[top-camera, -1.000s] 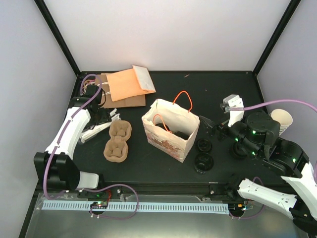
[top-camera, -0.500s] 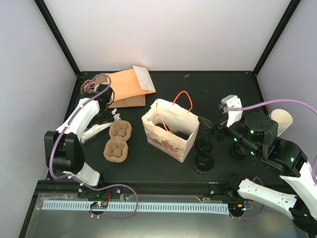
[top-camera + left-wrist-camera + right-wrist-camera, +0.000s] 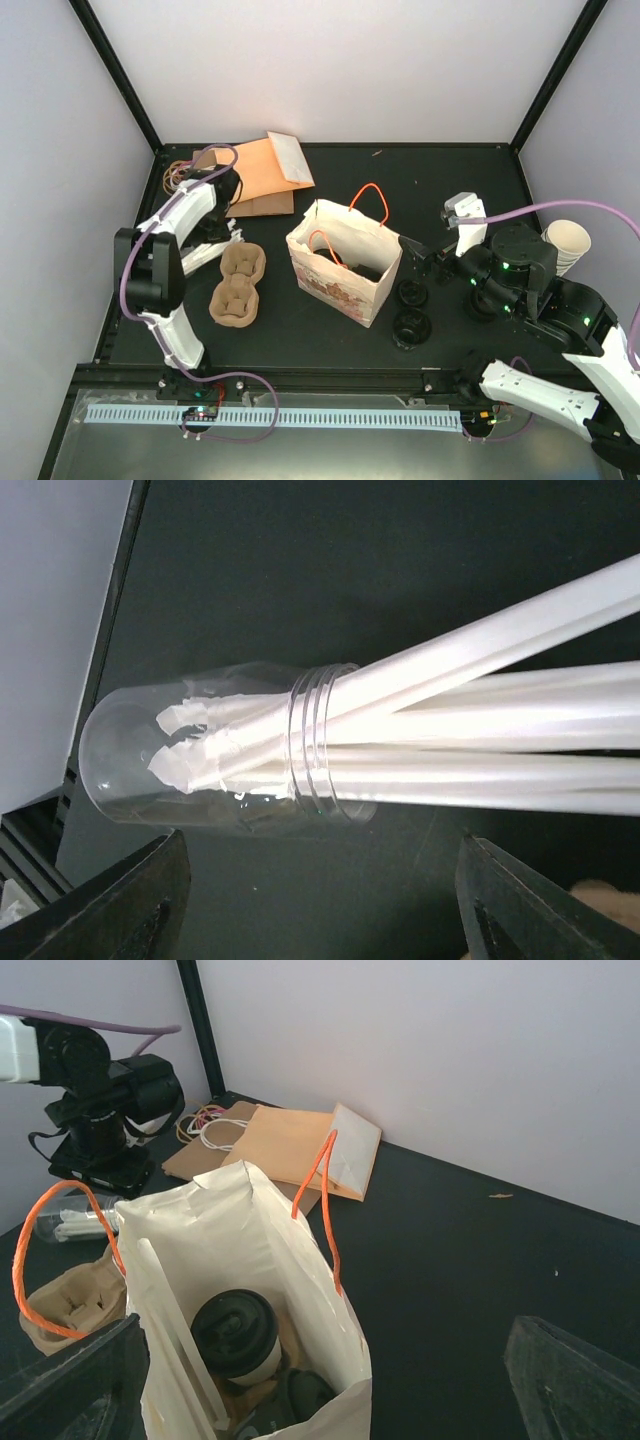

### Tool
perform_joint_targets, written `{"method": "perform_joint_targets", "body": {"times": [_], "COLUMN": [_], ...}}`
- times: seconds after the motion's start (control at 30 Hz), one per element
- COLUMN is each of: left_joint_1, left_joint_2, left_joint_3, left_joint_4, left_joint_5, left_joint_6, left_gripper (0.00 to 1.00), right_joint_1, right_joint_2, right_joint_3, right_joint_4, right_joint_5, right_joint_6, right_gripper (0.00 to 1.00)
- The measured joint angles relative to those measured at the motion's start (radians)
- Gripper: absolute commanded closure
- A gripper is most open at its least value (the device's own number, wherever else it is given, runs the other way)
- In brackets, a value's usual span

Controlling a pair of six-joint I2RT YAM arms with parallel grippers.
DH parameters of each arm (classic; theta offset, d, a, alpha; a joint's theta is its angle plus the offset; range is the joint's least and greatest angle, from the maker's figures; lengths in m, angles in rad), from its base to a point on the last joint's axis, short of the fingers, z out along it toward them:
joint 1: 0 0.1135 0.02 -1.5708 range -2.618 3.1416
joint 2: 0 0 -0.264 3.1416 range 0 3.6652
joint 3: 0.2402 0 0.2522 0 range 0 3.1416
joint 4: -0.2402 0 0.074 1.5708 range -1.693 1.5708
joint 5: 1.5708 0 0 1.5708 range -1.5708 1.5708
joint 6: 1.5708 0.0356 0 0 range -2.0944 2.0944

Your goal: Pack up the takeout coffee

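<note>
Reads as a robotics lab test cell: a matte black tabletop [image 3: 480, 180] boxed in by plain white walls [image 3: 340, 70] and black frame posts [image 3: 115, 75], with a left arm [image 3: 185, 215] and a right arm [image 3: 545, 395] mounted at the near edge by a slotted metal rail [image 3: 300, 417], trailing purple cables [image 3: 540, 208]. Laid out with takeout props: a printed paper bag [image 3: 345, 270] holding a takeout coffee [image 3: 235, 1335], a pulp cup carrier [image 3: 238, 285], loose black lids [image 3: 410, 328], flat paper bags [image 3: 255, 175] and a clear jar of straws [image 3: 220, 750].
</note>
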Motion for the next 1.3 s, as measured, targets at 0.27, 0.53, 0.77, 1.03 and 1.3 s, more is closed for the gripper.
{"method": "perform_joint_targets", "body": {"times": [0.27,0.53,0.77,1.03,1.3], "left_joint_1": [-0.001,-0.002,-0.002,-0.002,-0.002], "left_joint_2": [0.117,0.203,0.275,0.325,0.345], "left_joint_3": [0.036,0.067,0.074,0.090,0.093], "left_joint_4": [-0.034,-0.071,-0.112,-0.135,-0.169], "left_joint_5": [-0.071,-0.150,-0.226,-0.269,-0.315], "left_joint_6": [0.000,-0.001,-0.001,0.001,-0.005], "left_gripper": [0.31,0.36,0.38,0.46,0.53], "right_joint_1": [0.000,0.000,0.000,0.000,0.000], "right_joint_2": [0.000,0.000,0.000,0.000,0.000], "right_joint_3": [0.000,0.000,0.000,0.000,0.000], "right_joint_4": [0.000,0.001,0.000,0.000,0.000], "right_joint_5": [-0.002,-0.009,-0.010,-0.011,-0.018], "right_joint_6": [-0.002,-0.002,-0.002,-0.002,-0.002], "right_gripper": [0.00,0.00,0.00,0.00,0.00]}}
